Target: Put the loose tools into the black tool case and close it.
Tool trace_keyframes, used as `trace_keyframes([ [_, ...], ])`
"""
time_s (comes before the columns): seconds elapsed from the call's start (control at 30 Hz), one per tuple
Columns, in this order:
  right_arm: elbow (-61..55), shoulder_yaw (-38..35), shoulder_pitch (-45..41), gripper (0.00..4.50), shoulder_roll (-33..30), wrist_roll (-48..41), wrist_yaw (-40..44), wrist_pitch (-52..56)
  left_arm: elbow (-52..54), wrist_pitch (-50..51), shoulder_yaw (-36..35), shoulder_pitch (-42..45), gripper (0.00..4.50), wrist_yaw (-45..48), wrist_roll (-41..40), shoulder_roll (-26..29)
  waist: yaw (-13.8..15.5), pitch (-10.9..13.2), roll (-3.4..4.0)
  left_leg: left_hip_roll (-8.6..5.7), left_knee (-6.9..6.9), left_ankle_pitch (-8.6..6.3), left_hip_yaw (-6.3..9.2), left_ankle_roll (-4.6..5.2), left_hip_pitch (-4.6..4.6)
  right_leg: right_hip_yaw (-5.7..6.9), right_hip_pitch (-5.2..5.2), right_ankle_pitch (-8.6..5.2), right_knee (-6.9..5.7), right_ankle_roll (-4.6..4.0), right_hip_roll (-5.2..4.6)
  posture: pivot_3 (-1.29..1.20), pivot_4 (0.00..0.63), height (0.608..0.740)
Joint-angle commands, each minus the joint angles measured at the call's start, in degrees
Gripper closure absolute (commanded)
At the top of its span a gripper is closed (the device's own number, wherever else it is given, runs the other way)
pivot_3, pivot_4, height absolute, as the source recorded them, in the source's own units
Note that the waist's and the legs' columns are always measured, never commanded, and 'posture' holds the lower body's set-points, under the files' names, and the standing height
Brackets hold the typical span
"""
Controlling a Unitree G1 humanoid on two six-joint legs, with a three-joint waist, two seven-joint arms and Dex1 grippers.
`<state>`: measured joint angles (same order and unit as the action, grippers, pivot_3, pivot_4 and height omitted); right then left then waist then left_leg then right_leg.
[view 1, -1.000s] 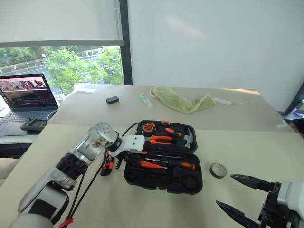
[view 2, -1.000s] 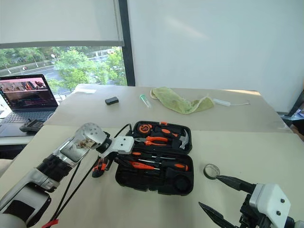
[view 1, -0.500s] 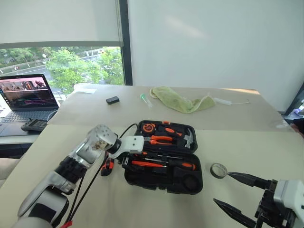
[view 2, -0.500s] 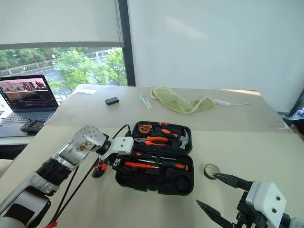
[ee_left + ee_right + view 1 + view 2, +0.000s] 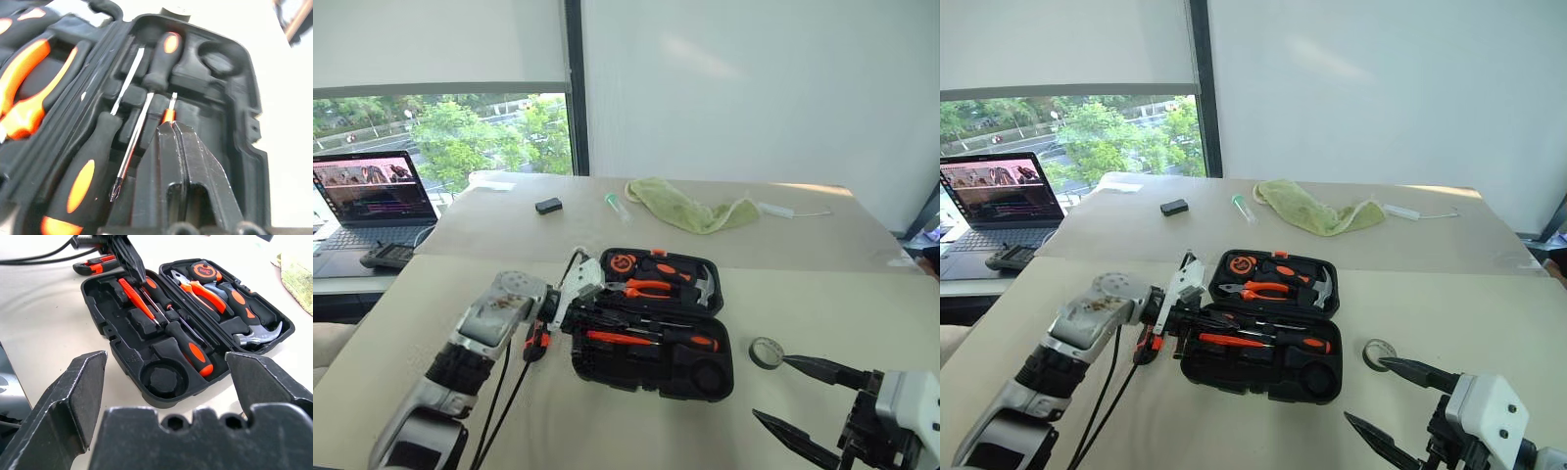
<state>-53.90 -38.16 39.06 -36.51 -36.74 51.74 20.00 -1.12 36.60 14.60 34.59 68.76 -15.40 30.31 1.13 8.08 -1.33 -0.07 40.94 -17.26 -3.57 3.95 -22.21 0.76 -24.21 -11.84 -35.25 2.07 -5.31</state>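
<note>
Left tool [image 5: 176,128] closed empty over slim orange tester [image 5: 134,297] inside open black tool case [image 5: 636,367]; right tool [image 5: 1386,403] open; risk: nudging tester off its recess, blocking lid closure.

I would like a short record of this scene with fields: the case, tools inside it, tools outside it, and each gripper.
case: black tool case lies open on the table
inside: two screwdrivers and a slim orange tester screwdriver in the near half
outside: utility knife beside the case on the robot's left; tape roll on its right
left gripper: shut, tips over the tester screwdriver
right gripper: open, holds nothing, near the tape roll
</note>
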Motion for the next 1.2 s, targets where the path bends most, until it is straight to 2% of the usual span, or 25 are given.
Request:
trace_keyframes([
  [0.03, -0.69, -0.11, -0.26, 0.00, -0.29, -0.29, -0.42, -1.28, 3.19, -2.10, -1.03, -1.60, 4.47, -4.81, 0.68, -1.50, 0.01, 0.00, 0.00, 0.00, 0.00, 0.00, 0.00, 0.00, 0.00, 0.00, 0.00, 0.00, 0.01, 0.00, 0.00, 0.00, 0.150, 0.740],
  [0.2, -0.92, -0.15, -0.17, 0.00, -0.50, -0.57, -0.33, -1.13, 6.07, -5.94, 1.20, -6.24, 4.47, -8.47, 2.73, -2.42, 0.01, 0.00, 0.01, 0.00, -0.02, 0.00, 0.00, 0.00, 0.02, -0.03, 0.00, 0.00, 0.01, -0.01, -0.04, 0.00, 0.150, 0.740],
  [0.5, -0.66, -0.24, -0.38, 0.00, -1.29, -1.04, -0.17, -0.86, 6.31, -8.74, 3.47, -9.91, 4.47, -5.44, 2.73, 0.05, 0.13, -0.03, 0.05, 0.01, -0.03, 0.00, 0.02, -0.01, 0.11, -0.03, 0.05, 0.02, 0.01, -0.04, -0.11, 0.00, 0.150, 0.740],
  [0.63, -0.79, -0.10, -0.30, 0.00, -1.40, -1.05, -0.24, -0.72, 5.86, -6.20, -0.11, -8.86, 4.47, -6.89, -1.64, -2.62, 0.26, -0.04, 0.07, 0.01, -0.03, 0.00, 0.02, -0.01, 0.10, -0.03, 0.05, 0.02, 0.01, -0.04, -0.12, 0.00, 0.150, 0.740],
  [0.77, -0.72, -0.47, -0.12, 0.00, -1.44, -1.21, -0.15, -0.67, 3.89, 2.99, -8.22, -3.03, 4.47, -11.40, -10.05, -7.39, 0.55, -0.02, 0.03, 0.01, 0.02, 0.00, 0.06, 0.00, 0.01, 0.01, 0.01, 0.03, 0.01, -0.01, -0.12, 0.00, 0.150, 0.740],
  [0.93, -0.60, 0.09, -0.64, 0.00, -1.66, -0.99, -0.56, -0.64, 1.20, 3.60, -5.15, -0.27, 4.47, -15.27, -5.05, -6.92, 0.34, -0.07, 0.12, -0.06, -0.01, 0.00, 0.04, 0.00, 0.09, -0.03, 0.07, 0.04, 0.04, 0.01, -0.05, 0.00, 0.150, 0.740],
  [1.2, -0.77, 0.26, -0.62, 0.00, -1.75, -1.06, -0.82, -0.65, 0.84, -2.32, 1.42, -3.32, 4.47, -11.01, 0.21, -1.91, 0.14, -0.07, 0.11, -0.04, -0.02, 0.00, 0.04, -0.01, 0.08, -0.03, 0.05, 0.04, 0.04, 0.00, -0.03, 0.00, 0.150, 0.740],
])
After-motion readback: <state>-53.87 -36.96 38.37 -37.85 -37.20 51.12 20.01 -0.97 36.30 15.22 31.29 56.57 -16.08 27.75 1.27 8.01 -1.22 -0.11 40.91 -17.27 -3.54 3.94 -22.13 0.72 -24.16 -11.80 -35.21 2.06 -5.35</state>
